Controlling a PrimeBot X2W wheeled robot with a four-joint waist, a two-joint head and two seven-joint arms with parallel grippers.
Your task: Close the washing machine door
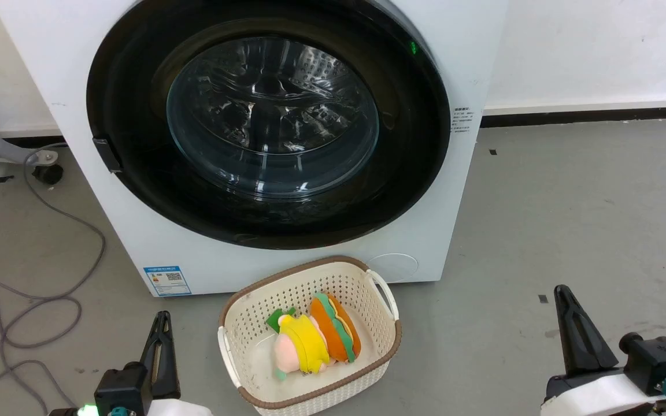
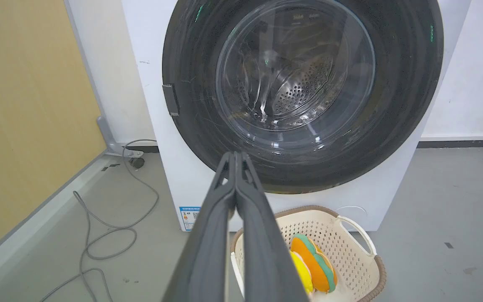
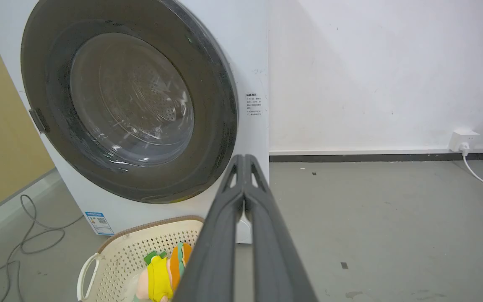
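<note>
The white washing machine (image 1: 287, 271) fills the upper middle of the head view. Its round door (image 1: 414, 173), black-rimmed with a bulging glass window, lies flat against the front, its latch tab at the left rim. The same door (image 2: 401, 105) faces the left wrist view and the door (image 3: 220, 126) shows at an angle in the right wrist view. My left gripper (image 1: 162, 316) sits low at the left, shut and empty, its fingers (image 2: 236, 156) pressed together. My right gripper (image 1: 560, 290) sits low at the right, well clear of the machine, fingers (image 3: 245, 158) together.
A cream laundry basket (image 1: 379, 286) with plush toys (image 1: 315, 338) stands on the grey floor right before the machine, between my arms. Grey cables (image 1: 50, 277) loop on the floor at the left. A wall socket with a white cord (image 3: 463, 140) is at the far right.
</note>
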